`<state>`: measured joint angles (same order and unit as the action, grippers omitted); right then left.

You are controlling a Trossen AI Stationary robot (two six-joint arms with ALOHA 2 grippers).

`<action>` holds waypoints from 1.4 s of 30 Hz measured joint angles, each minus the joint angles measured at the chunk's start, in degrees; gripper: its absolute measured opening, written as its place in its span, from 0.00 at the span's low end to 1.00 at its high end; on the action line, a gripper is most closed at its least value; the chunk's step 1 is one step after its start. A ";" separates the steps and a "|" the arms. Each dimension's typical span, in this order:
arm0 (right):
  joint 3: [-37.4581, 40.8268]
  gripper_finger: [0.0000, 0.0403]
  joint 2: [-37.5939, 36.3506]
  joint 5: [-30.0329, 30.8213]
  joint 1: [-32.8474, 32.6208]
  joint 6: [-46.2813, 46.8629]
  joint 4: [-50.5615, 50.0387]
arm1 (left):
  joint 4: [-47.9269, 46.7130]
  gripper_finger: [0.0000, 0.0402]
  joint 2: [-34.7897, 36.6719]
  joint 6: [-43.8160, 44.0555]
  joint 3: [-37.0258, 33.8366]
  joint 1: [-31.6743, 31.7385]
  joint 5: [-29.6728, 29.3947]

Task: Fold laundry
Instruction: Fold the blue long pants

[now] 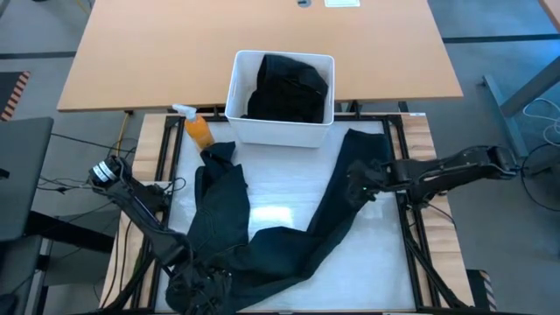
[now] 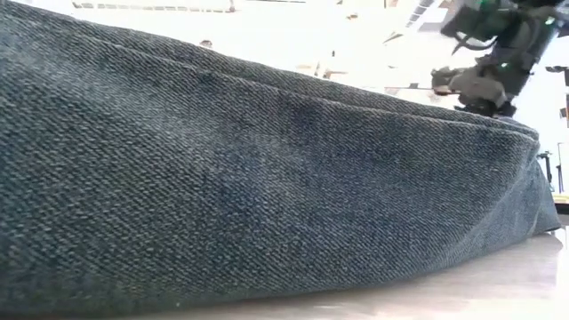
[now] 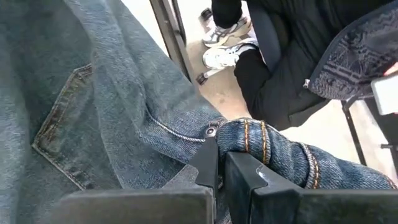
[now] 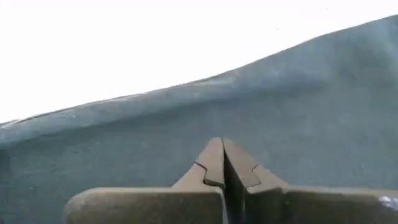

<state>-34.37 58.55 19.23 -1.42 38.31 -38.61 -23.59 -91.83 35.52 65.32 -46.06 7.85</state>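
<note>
Dark blue denim trousers (image 1: 262,245) lie in a V on the white table top (image 1: 280,175), one leg (image 1: 223,188) running toward the far left and the other (image 1: 350,184) toward the far right. My left gripper (image 3: 216,167) is at the near left corner, shut on the waist end. My right gripper (image 4: 222,148) hovers shut over the right leg (image 4: 292,112), fingertips at the cloth. In the low view the denim (image 2: 222,178) fills the picture. More dark laundry (image 1: 287,87) sits in a bin. My left gripper pinches the waistband (image 3: 245,140) between its two fingers, right beside a metal rivet (image 3: 212,130), where the band bunches into a thick stitched fold. The fingers slant down at it. The rest of the trousers lies on the table. My right gripper has its shut fingertips (image 4: 214,163) against the denim of the right leg; whether they touch or hold any cloth I cannot tell.
A white plastic bin (image 1: 280,127) stands at the table's far middle, with an orange spray bottle (image 1: 198,129) to its left. A wooden table top (image 1: 254,44) lies beyond. A seated person's legs and white shoes (image 3: 227,53) show past the table's edge.
</note>
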 joint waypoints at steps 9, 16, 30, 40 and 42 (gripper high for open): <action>0.07 0.03 16.95 -4.39 5.73 -11.30 15.37 | 0.07 0.00 0.00 1.95 0.00 0.19 0.42; -0.24 0.03 26.73 -2.31 14.73 -14.38 24.22 | -5.33 0.00 -0.02 3.31 3.33 0.19 -0.66; 0.31 0.04 22.82 3.18 32.81 -13.79 24.32 | -15.50 0.00 -0.03 -0.24 10.58 -1.57 -8.78; 0.13 0.04 5.35 1.68 30.44 -14.87 28.88 | -14.87 0.02 -0.04 -6.21 10.47 -0.17 -14.18; 0.13 0.04 2.04 0.36 29.26 -14.86 27.91 | -14.86 0.05 -0.04 -6.16 10.47 0.00 -14.21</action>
<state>-34.24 60.59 19.59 27.84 23.44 -10.70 -38.46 -91.88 29.36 75.79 -46.06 -6.36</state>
